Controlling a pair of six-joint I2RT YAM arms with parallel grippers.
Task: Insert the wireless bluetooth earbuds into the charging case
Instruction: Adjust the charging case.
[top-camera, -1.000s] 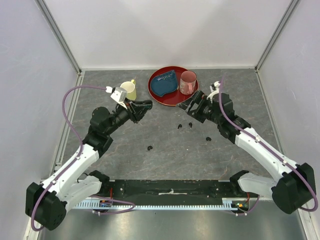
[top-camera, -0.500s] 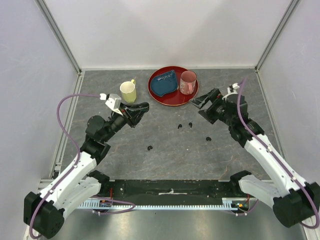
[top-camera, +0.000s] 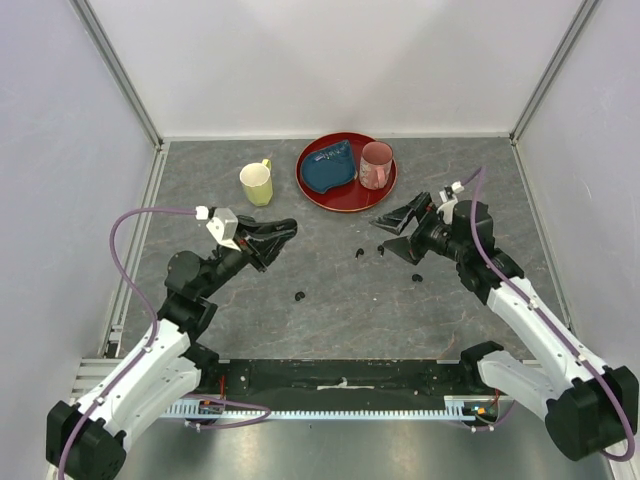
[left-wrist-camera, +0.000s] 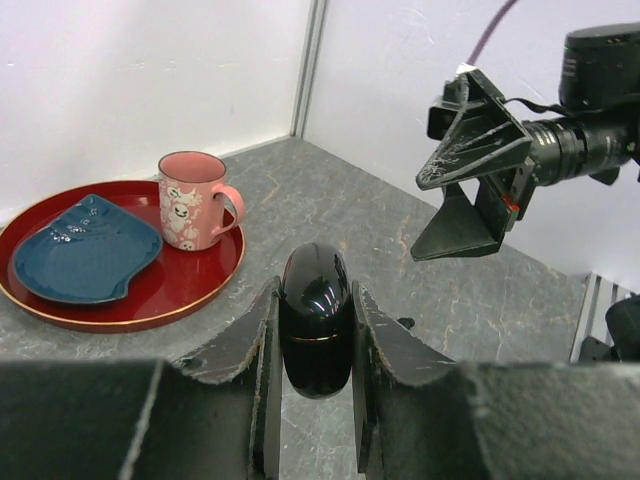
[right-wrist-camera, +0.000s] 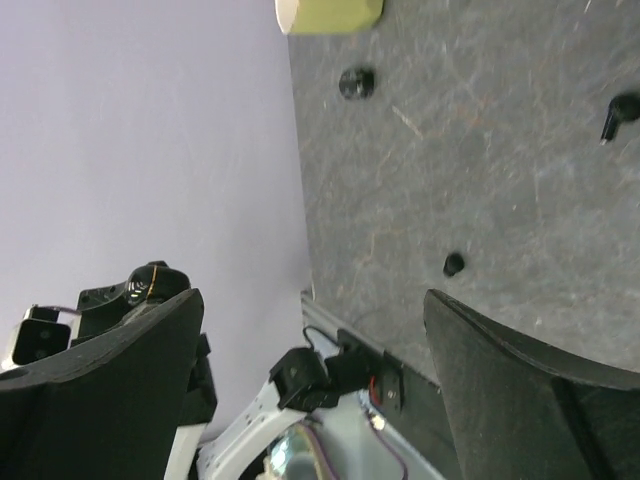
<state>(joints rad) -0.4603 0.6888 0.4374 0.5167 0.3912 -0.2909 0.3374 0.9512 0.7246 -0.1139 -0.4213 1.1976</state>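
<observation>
Both arms have drawn back toward the bottom of the overhead view in the last second. My left gripper (top-camera: 280, 230) has moved away from the pale yellow ceramic mug (top-camera: 257, 183) and now hangs below it, left of centre. It is clenched on a glossy black oval charging case (left-wrist-camera: 314, 330). In the left wrist view the case stands upright between the 2 fingers (left-wrist-camera: 255, 345), with its rounded top poking above them and a thin seam line across its middle. I see the case lid closed.

Moving right, the 4 tiny black comma-shaped earbuds (top-camera: 358, 252) all lie loose on the grey stone-patterned tabletop (top-camera: 340, 330), none of them in the case. The leftmost earbud (top-camera: 299, 296) sits alone at lower centre. 2 more lie close together at the very centre of the frame, and the rightmost earbud (top-camera: 417, 276) lies just under my right arm.

At upper centre a round red lacquer tray (top-camera: 310, 185) carries a dark blue leaf-shaped dish (top-camera: 328, 168) and a pink patterned mug (top-camera: 376, 165).

My right gripper (top-camera: 392, 232) has swung away from the tray and now sits right of centre. Its jaws are spread wide and grasp nothing, and they point left toward the central pair of earbuds. In the right wrist view I can see tabletop and 3 of the earbuds beyond its fingers.
</observation>
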